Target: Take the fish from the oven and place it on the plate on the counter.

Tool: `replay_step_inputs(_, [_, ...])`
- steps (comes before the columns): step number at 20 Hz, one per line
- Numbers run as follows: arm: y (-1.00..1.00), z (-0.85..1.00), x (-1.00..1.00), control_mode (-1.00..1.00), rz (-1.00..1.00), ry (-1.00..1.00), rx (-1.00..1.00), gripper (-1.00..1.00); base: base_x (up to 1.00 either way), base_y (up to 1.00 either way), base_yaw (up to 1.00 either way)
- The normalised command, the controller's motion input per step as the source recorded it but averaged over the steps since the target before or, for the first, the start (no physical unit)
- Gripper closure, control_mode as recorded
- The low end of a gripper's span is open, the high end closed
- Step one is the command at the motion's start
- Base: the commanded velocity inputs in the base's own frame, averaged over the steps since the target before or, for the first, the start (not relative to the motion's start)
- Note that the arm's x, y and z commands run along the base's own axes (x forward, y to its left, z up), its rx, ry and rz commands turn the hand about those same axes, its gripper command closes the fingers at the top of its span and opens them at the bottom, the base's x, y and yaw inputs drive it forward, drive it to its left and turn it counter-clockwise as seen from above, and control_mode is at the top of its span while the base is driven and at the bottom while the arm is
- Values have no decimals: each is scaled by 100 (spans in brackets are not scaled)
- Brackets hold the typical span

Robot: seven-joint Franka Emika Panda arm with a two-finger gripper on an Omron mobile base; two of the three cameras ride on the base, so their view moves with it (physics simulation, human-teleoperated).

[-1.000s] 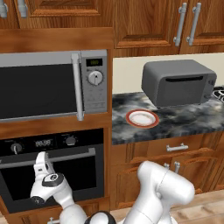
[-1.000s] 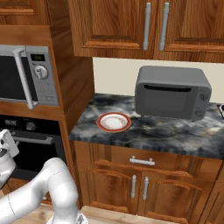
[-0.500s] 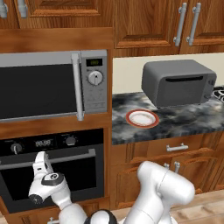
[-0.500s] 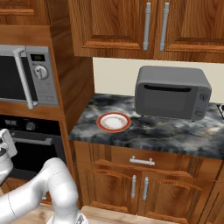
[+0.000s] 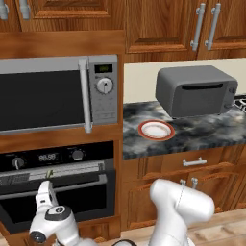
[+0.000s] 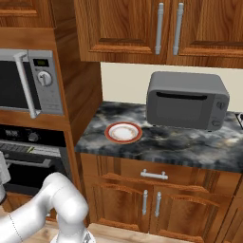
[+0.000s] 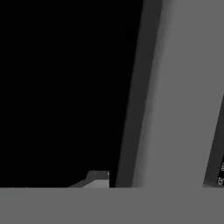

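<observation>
Fish (image 5: 48, 173): tiny slim green-and-dark sliver, on the oven (image 5: 57, 192) rack behind the silver handle.
Plate (image 5: 156, 129): white, red-orange rim, on counter (image 5: 211, 129).
Gripper (image 5: 45, 188): at oven door; opening cannot be told.

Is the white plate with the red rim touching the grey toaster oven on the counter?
Apart. In the right base view, the plate lies left of the toaster oven, and a strip of bare counter shows between them. The left base view shows the same gap.
</observation>
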Motion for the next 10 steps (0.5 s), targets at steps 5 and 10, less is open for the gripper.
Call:
replay_step_inputs(5, [29, -93, -84, -100, 0, 28, 0, 100, 0, 0, 0])
replay_step_inputs(10, [17, -100, -93, -100, 0, 37, 0, 100, 0, 0, 0])
